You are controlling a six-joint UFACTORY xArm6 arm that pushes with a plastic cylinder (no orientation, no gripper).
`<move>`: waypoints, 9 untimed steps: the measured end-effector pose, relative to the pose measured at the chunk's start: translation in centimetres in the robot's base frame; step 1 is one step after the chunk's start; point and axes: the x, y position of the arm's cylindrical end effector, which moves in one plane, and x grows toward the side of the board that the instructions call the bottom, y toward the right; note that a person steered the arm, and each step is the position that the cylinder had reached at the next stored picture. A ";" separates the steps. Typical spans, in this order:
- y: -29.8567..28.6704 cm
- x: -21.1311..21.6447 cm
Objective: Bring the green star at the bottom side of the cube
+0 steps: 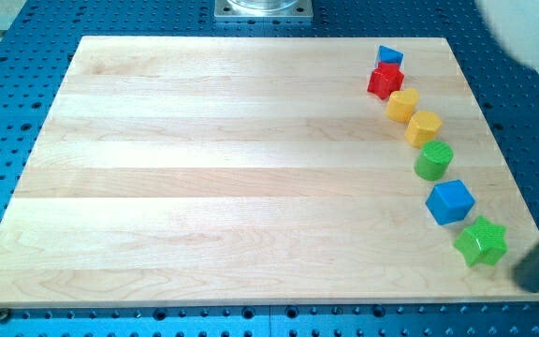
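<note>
Blocks curve down the surface (204, 168)'s right side; blue cube (450, 201), then green star (481, 241) already just below-right of it. Our tip (536, 281) sits right of the star; no jaws here. Risk: overpush knocks the cube.

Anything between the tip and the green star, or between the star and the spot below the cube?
Nothing visible. My tip sits right of the green star with bare space between, and the star already lies just below-right of the blue cube.
</note>
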 end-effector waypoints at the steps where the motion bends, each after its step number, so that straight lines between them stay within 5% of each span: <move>1: 0.7 -2.4; 6: -8.2 0.9; 9: 2.9 -1.3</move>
